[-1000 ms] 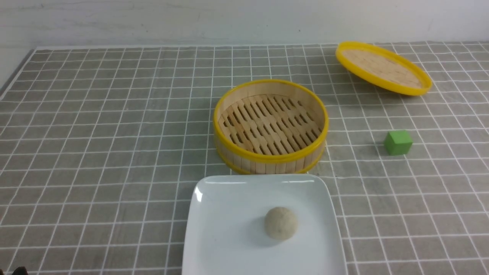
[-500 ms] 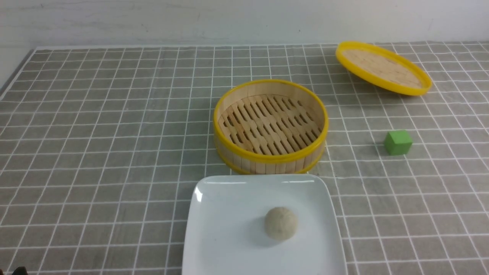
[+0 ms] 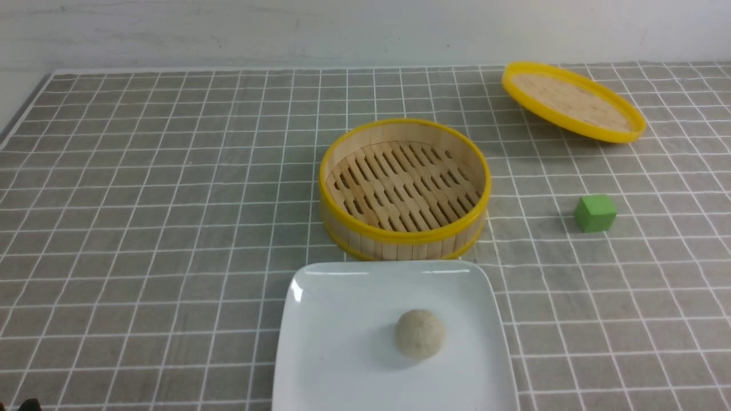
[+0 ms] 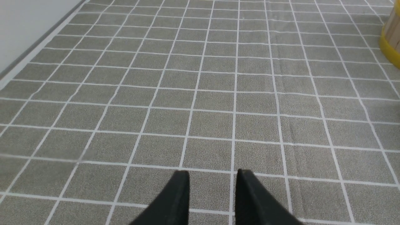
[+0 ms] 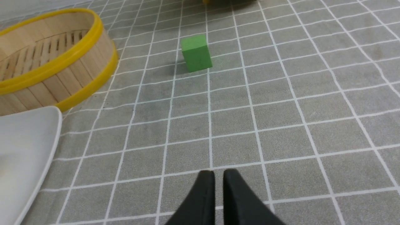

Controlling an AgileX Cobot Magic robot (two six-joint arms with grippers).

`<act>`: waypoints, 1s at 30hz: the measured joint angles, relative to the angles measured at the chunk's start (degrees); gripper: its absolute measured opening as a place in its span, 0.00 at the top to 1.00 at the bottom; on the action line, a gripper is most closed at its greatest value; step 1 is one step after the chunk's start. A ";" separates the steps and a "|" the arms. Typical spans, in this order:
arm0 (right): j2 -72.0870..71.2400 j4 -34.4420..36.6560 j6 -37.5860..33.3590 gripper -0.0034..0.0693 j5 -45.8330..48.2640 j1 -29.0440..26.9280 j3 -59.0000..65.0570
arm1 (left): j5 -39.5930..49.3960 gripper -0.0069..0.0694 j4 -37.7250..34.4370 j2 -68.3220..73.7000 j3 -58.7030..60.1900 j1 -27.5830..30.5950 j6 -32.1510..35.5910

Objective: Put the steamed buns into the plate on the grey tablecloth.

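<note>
One off-white steamed bun (image 3: 420,334) rests inside the white square plate (image 3: 337,319), right of its middle, on the grey tablecloth (image 3: 143,200). Only the tip of my left gripper appears in the front view. In the left wrist view my left gripper (image 4: 212,175) hovers over bare cloth, its black fingers apart with nothing between them. My right gripper (image 5: 218,175) hangs over the cloth beside the plate's edge (image 5: 25,147). Only a thin slit separates its fingers and they hold nothing.
An empty bamboo steamer (image 3: 400,242) with a yellow rim stands just behind the plate. Its round lid (image 3: 573,101) lies tilted at the back right. A green cube (image 3: 594,213) sits right of the steamer, ahead of the right gripper (image 5: 196,53).
</note>
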 joint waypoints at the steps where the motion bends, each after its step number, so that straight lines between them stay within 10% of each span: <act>1: 0.00 0.00 0.00 0.86 0.00 0.51 0.00 | 0.00 0.59 0.00 0.00 0.00 0.00 0.00; 30: 0.00 0.00 0.00 0.81 0.00 0.87 0.00 | 0.00 0.59 0.00 0.00 0.00 0.00 0.00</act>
